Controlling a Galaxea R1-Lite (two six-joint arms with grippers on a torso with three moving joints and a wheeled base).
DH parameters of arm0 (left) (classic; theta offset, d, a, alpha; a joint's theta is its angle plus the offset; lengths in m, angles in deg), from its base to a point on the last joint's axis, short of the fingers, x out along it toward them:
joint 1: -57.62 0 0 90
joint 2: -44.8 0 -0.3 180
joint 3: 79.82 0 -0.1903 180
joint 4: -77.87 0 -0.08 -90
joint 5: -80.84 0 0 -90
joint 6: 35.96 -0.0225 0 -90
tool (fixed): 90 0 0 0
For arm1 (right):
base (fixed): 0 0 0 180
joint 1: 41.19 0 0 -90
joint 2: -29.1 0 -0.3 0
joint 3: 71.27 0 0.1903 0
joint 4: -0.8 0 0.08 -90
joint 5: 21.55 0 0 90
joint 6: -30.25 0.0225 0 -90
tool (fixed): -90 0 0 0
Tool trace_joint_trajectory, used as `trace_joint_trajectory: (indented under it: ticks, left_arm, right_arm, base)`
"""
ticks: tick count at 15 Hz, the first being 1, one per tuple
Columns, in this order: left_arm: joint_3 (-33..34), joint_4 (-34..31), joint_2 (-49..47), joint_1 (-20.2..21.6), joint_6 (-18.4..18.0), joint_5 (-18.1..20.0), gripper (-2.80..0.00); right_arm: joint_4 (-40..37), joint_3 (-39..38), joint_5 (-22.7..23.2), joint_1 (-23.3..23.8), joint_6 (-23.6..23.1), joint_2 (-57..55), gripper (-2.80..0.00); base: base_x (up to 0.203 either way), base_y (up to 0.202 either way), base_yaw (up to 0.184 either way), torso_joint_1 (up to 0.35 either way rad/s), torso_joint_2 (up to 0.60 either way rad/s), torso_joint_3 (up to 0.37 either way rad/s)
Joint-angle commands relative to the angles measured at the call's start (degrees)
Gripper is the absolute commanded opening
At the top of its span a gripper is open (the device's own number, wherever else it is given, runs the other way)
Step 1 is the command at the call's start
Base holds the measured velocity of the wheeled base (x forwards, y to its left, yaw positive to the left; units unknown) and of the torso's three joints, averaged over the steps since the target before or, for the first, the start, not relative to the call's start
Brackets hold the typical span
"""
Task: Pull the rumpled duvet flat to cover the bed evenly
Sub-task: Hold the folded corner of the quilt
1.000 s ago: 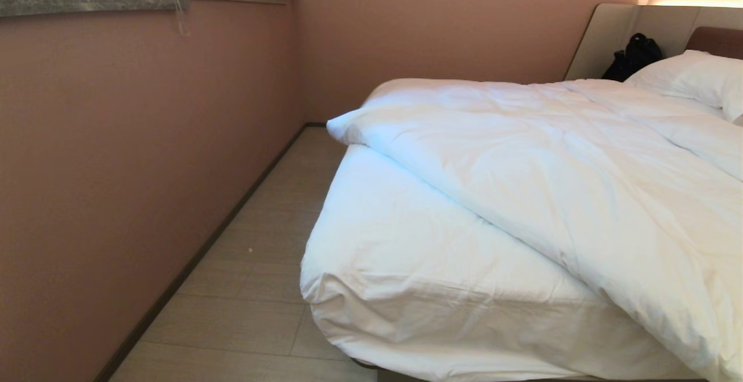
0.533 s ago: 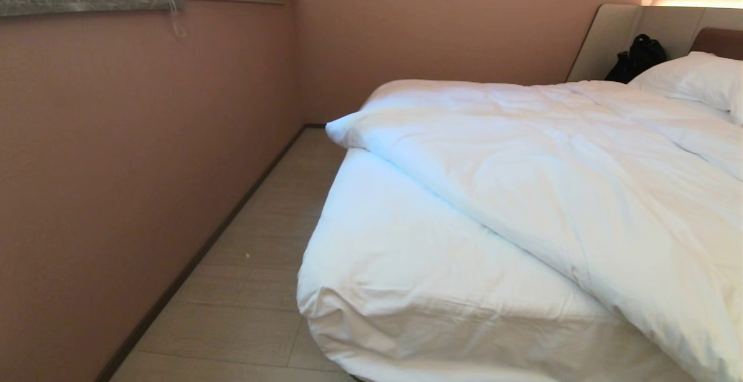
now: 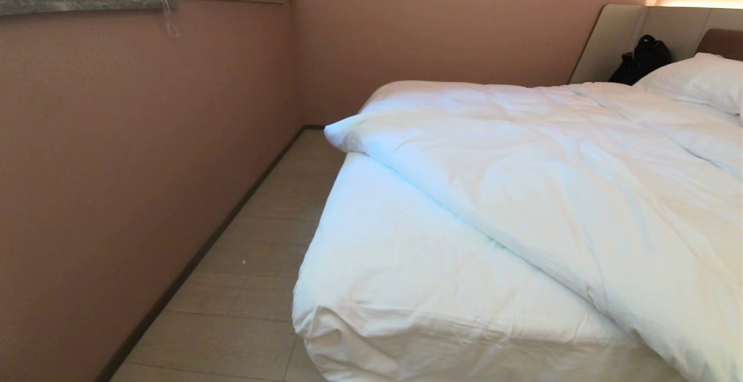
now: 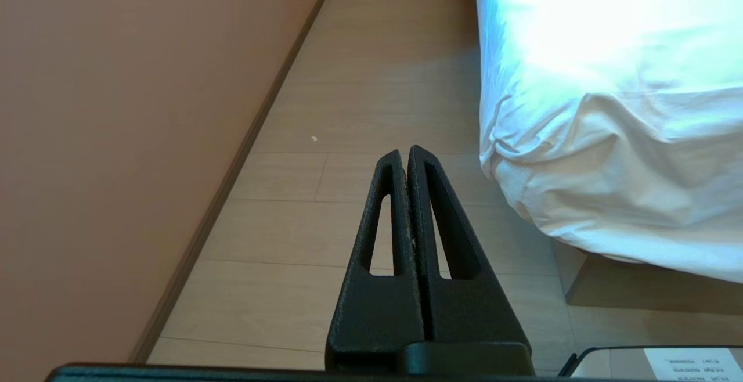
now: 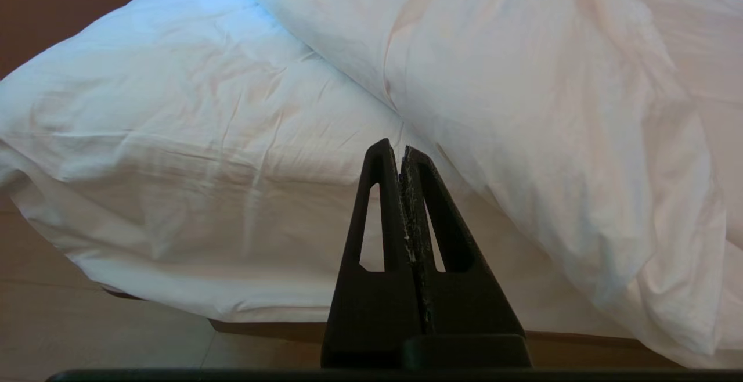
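The rumpled duvet (image 3: 557,179) lies askew across the bed (image 3: 406,289), its puffy white bulk pushed toward the right and its corner poking out over the left edge. The bed's near left corner shows bare white sheet. Neither arm appears in the head view. In the left wrist view my left gripper (image 4: 406,152) is shut and empty over the floor, left of the bed's corner (image 4: 580,155). My right gripper (image 5: 393,147) is shut and empty, pointing at the foot of the bed (image 5: 186,155) where the duvet (image 5: 551,109) edge crosses the sheet.
A pink wall (image 3: 116,167) runs along the left with a narrow strip of pale wood floor (image 3: 249,254) between it and the bed. A white pillow (image 3: 696,77) and a black bag (image 3: 644,57) rest by the beige headboard (image 3: 615,33). A window sill (image 3: 69,3) is upper left.
The whole head view has shifted slightly, with the bed sliding down and left in the picture, so the camera has moved. The duvet and both grippers have not changed.
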Motion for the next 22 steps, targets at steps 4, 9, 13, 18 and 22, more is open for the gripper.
trace_joint_trajectory:
  ticks: [4,9,13,18,22]
  left_arm:
    - [0.00,-0.02,0.02,0.00,0.46,-0.13,-2.80]
    - [0.00,-0.05,-0.06,0.00,0.26,0.05,-2.80]
    - [0.00,-0.11,-0.06,0.00,0.30,0.23,-2.80]
    - [0.00,-0.11,-0.06,0.00,0.55,-0.21,-2.80]
    - [0.00,-0.10,-0.06,0.00,0.55,-0.21,-2.80]
  right_arm:
    - [0.01,-0.01,0.01,-0.02,-0.04,0.02,-2.80]
    - [0.01,-0.01,0.01,-0.02,-0.04,0.02,-2.80]
    - [0.01,-0.01,0.01,-0.02,-0.04,0.02,-2.80]
    - [0.01,-0.01,0.01,-0.02,-0.04,0.02,-2.80]
    - [0.01,-0.01,0.01,-0.02,-0.04,0.02,-2.80]
  base:
    - [0.000,0.000,0.000,0.000,0.00,0.000]
    - [0.000,0.000,0.000,0.000,0.00,0.000]
    - [-0.105,0.000,0.000,0.002,0.00,0.001]
    - [-0.020,0.000,0.000,-0.001,0.00,0.000]
    - [0.000,0.000,0.000,0.000,0.00,0.000]
